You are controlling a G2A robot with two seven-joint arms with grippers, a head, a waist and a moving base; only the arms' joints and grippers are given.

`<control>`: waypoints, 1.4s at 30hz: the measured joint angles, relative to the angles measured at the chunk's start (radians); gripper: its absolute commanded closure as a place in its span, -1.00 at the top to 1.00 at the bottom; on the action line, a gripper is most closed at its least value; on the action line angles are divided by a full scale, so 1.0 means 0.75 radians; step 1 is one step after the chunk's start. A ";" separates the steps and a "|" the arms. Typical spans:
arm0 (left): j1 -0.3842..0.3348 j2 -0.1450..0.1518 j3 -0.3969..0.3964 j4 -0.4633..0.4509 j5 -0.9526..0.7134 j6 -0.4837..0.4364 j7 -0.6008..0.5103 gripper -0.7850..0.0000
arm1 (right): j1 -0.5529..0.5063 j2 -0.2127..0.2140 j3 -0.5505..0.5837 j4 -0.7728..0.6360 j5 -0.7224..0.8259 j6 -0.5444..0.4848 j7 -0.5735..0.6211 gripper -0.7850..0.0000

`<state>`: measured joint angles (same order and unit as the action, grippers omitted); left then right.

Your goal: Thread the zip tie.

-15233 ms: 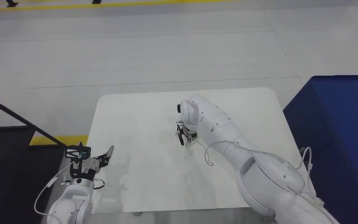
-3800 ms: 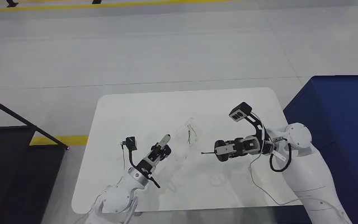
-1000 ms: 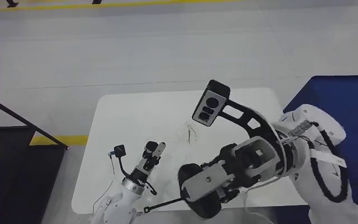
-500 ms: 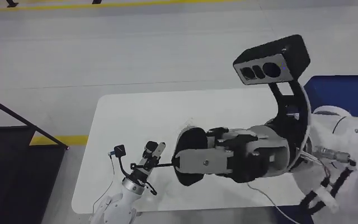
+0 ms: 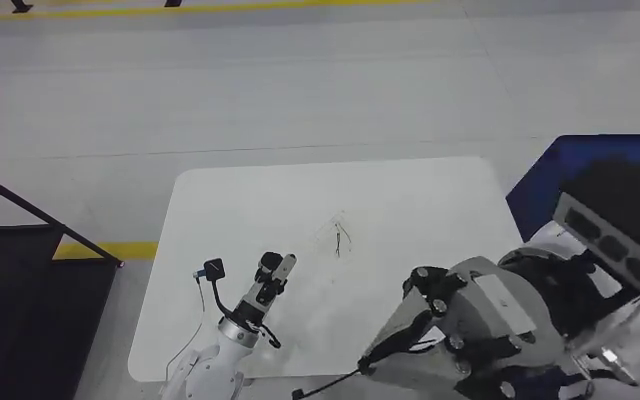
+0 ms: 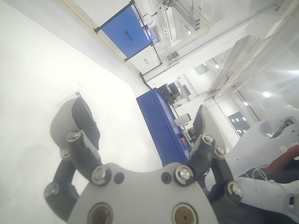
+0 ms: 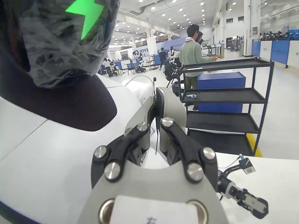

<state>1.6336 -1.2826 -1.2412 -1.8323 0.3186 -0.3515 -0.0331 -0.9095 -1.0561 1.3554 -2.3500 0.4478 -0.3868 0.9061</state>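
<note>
The left claw (image 5: 279, 265) has not moved in the last second. It hangs well above the near-left part of the table (image 5: 430, 200), fingers spread wide with nothing between them, as its own wrist view confirms.

Beyond the left claw, toward mid-table, lies a thin wiry item (image 5: 338, 237), too slight to identify. It has stayed where it was.

The real change is in the black zip tie (image 5: 328, 381). Half a second ago its free end reached right up to the left claw's fingers. Now it sits nearer the robot than the left claw, out by the table's near edge and well apart from it, with the tip pointing away to the left.

The right claw (image 5: 370, 362) has swung up and back with it, its fingers pressed together on the strap. The right wrist view shows the thin black strip pinched between the pads and sticking out past them.

I judge that the pass toward the left claw did not connect. The tie is held at one end only, nothing is threaded yet, and the right arm will need to bring the tip back to the left claw for another approach.
</note>
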 measured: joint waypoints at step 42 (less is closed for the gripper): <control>0.000 0.000 0.000 0.000 0.000 0.000 0.000 1.00 | 0.170 -0.008 -0.210 0.184 0.463 0.755 0.012 -1.00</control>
<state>1.6336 -1.2826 -1.2412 -1.8323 0.3186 -0.3515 -0.0331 -0.7817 -1.0618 1.1978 -2.2117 0.7949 0.1792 0.9148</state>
